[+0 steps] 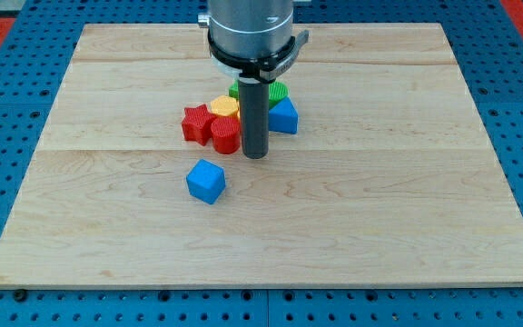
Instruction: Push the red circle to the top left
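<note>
The red circle (226,136) sits near the middle of the wooden board (379,209), in a tight cluster of blocks. My tip (256,155) is just to the right of the red circle, close to or touching it. A red star-shaped block (197,123) lies right against the circle's left. A yellow block (224,106) sits just above the circle. A green block (278,90) is partly hidden behind the rod. A blue block (283,116) sits to the rod's right.
A blue cube (207,181) stands alone below and left of the cluster. The board rests on a blue perforated base (7,182). The arm's grey body (251,32) hangs over the board's top middle.
</note>
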Robot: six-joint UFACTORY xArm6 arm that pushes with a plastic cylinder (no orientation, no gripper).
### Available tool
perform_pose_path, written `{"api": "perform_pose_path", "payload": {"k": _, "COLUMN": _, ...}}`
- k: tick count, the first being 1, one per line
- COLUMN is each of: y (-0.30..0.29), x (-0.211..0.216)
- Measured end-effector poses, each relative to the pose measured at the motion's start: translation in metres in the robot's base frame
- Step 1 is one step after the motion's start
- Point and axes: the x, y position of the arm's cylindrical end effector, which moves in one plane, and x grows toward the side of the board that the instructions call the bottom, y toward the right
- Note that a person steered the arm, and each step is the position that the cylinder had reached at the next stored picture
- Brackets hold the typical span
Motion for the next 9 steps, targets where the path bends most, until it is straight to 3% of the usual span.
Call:
{"api": "perform_pose_path", "payload": {"k": 1, "y": -0.016, "x": -0.037}}
{"api": "perform_pose_path", "payload": {"k": 2, "y": -0.049, "x": -0.043}}
{"api": "perform_pose_path", "payload": {"k": 5, "y": -0.071, "x": 0.032}}
{"api": "perform_pose_path", "payload": {"k": 6, "y": -0.108, "x": 0.050}}
{"api": "perform_pose_path", "payload": {"k": 8, "y": -0.150, "x": 0.062}}
{"api": "perform_pose_path", "payload": {"k": 9, "y": -0.167, "x": 0.048}}
